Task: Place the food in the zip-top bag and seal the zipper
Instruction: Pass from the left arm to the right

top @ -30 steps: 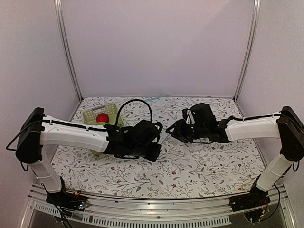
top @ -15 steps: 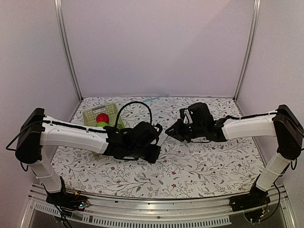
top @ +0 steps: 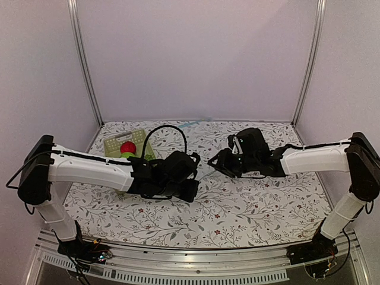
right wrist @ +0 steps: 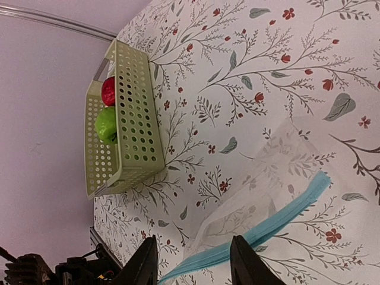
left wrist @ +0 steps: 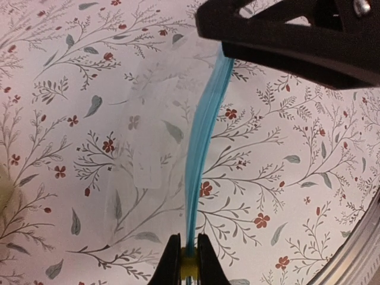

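Observation:
The clear zip-top bag (left wrist: 148, 148) is held up by its zipper above the flowered table between the two arms. Its light blue zipper (left wrist: 205, 130) runs from my left gripper (left wrist: 189, 264), which is shut on the strip's near end, toward the right gripper's black fingers (left wrist: 285, 35). My right gripper (right wrist: 193, 261) is open, with the zipper (right wrist: 279, 217) passing between its fingers and the bag (right wrist: 267, 178) just beyond. The food, a red apple (right wrist: 108, 90) and a green apple (right wrist: 105, 123), sits in the pale green basket (right wrist: 133, 119) at the back left. From above, both grippers (top: 196, 171) (top: 215, 160) meet mid-table.
The basket (top: 116, 142) with the red apple (top: 126, 148) stands near the left wall, behind my left arm. A black cable (top: 166, 132) loops above the left wrist. A metal rail (left wrist: 356, 261) marks the table's near edge. Walls close in the back and sides.
The right gripper slid slightly left along the zipper, then back right, and its jaws now stand apart. The left gripper has kept its hold without moving.

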You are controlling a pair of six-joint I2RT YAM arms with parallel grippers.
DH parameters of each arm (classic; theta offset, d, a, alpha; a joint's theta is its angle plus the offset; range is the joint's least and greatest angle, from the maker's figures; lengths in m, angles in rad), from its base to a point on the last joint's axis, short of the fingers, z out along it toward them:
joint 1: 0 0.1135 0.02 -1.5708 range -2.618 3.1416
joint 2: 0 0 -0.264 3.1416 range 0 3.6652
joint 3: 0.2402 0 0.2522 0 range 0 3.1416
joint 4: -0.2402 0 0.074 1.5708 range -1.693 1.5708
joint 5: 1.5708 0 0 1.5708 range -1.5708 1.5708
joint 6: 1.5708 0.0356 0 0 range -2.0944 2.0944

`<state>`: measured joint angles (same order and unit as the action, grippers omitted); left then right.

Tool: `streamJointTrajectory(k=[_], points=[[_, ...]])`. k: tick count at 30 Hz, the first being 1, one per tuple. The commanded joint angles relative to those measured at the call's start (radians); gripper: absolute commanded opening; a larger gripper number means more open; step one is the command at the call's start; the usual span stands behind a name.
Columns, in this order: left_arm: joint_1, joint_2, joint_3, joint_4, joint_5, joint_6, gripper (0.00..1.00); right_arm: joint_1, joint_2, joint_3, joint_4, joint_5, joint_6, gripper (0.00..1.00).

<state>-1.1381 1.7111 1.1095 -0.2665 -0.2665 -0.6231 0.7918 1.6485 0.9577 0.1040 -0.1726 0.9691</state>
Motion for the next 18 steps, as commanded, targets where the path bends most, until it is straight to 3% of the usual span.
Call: streamJointTrajectory(k=[1,12,18], points=[[0.019,-0.043,-0.022,-0.021,-0.036,-0.02,0.0,0.006,-0.097,-0.014,-0.098,0.1,-0.044,0.43],[0.018,-0.049,-0.043,0.052,0.03,-0.001,0.0,0.005,-0.041,0.038,-0.138,0.079,-0.07,0.48],[0.017,-0.06,-0.059,0.094,0.062,0.007,0.0,0.005,0.01,0.071,-0.126,0.049,-0.074,0.41]])
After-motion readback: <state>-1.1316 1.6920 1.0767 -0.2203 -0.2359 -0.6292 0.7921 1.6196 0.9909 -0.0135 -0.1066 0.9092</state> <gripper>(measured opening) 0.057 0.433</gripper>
